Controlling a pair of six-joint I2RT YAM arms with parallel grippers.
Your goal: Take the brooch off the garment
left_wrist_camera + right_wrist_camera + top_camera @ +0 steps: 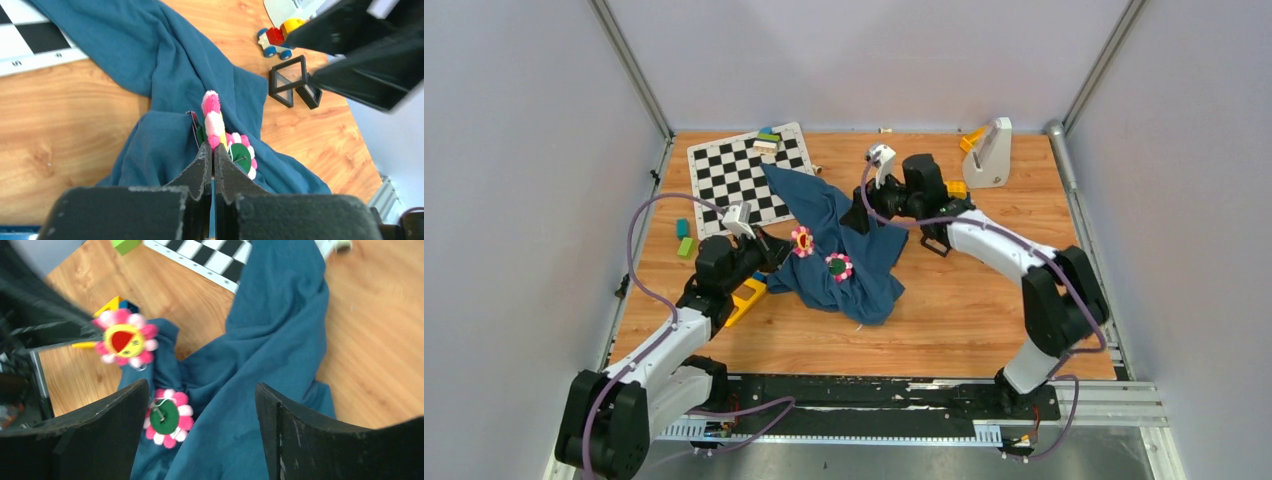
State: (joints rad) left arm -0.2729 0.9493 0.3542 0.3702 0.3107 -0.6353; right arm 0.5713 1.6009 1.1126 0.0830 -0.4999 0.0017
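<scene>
Green-centred brooch (pixel 241 156) sits beside left jaws gripping flower (pixel 212 117).

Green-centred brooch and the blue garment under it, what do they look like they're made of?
The brooch looks like felt: flat matte green centre, fuzzy pink and white pompom petals, with a small shiny, probably metal pin. The garment seems thin knit cloth, perhaps cotton jersey: matte teal, soft rumpled folds. The left tool pinches the other, yellow-centred flower.

Bright, even light; right wrist view seems motion-blurred
</scene>
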